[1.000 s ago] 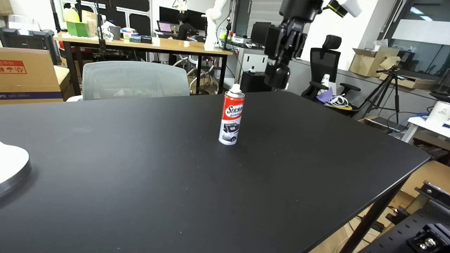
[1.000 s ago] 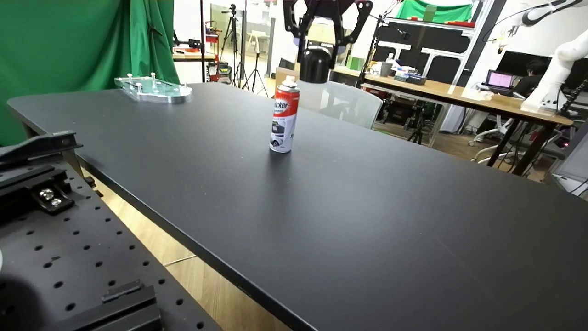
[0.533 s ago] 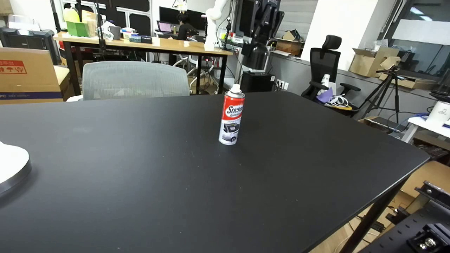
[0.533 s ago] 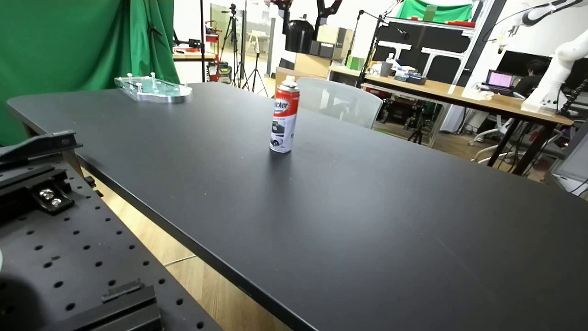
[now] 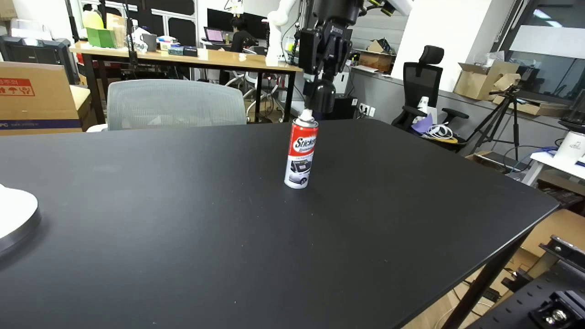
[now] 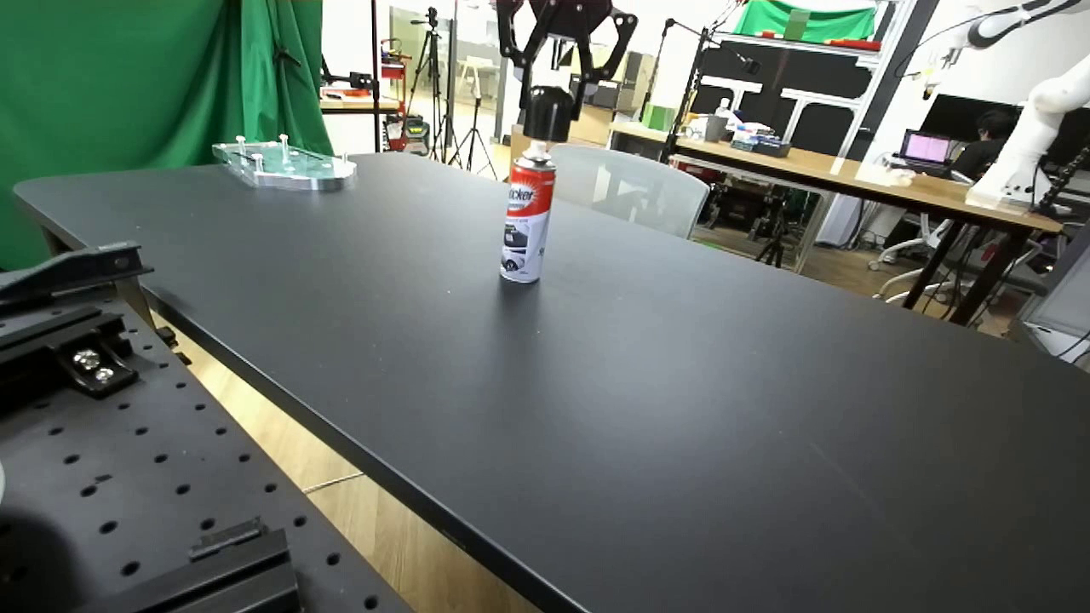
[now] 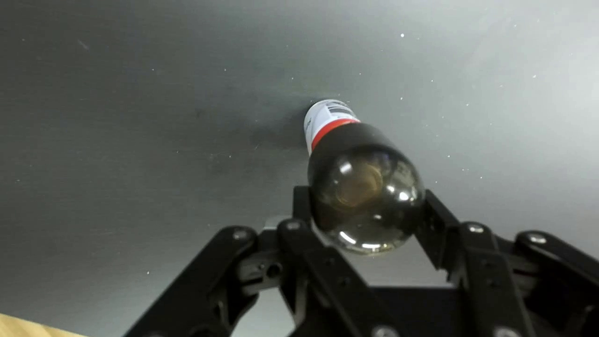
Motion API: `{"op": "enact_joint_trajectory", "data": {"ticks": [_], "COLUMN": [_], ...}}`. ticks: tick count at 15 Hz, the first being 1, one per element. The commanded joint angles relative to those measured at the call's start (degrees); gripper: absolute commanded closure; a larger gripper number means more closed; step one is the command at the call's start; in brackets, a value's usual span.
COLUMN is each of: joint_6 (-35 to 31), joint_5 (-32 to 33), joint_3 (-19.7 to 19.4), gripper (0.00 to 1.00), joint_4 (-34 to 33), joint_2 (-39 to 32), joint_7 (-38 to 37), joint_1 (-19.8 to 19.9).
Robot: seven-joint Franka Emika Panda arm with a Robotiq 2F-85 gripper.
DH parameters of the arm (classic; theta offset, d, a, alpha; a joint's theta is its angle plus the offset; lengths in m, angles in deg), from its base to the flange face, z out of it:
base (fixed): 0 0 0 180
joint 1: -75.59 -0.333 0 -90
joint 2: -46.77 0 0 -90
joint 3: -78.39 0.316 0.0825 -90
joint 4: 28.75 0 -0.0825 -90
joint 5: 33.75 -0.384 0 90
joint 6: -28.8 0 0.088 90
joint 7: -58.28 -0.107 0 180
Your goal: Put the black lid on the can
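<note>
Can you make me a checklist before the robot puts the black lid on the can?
1. Can standing upright on the table: ok.
2. Black lid centred over the can: not ok. In an exterior view it looks off to the right of the white spray top.
3. Gripper holding the black lid from both sides: ok.
4. Black lid's round end facing up: ok.
5. Spray top uncovered, ready for its lid: ok.
6. Inside of the black lid clear: cannot tell, no view shows underneath.

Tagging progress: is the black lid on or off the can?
Off. The gripper holds the black lid; the can shows its bare white nozzle in both exterior views.
</note>
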Motion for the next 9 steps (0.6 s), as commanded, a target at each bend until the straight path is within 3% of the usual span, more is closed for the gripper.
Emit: {"op": "enact_joint_trajectory", "data": {"ticks": [1,9], "joint_6": [0.57,-0.73], "joint_5": [0.55,1.36], "joint_3": [0.7,2.26], "gripper": [0.68,0.68], "joint_4": [-3.14,-3.91], "joint_2": [-3.01,-3.62], "joint_7": [-2.0,-2.72], "joint_1": [-0.45,-1.01]}}
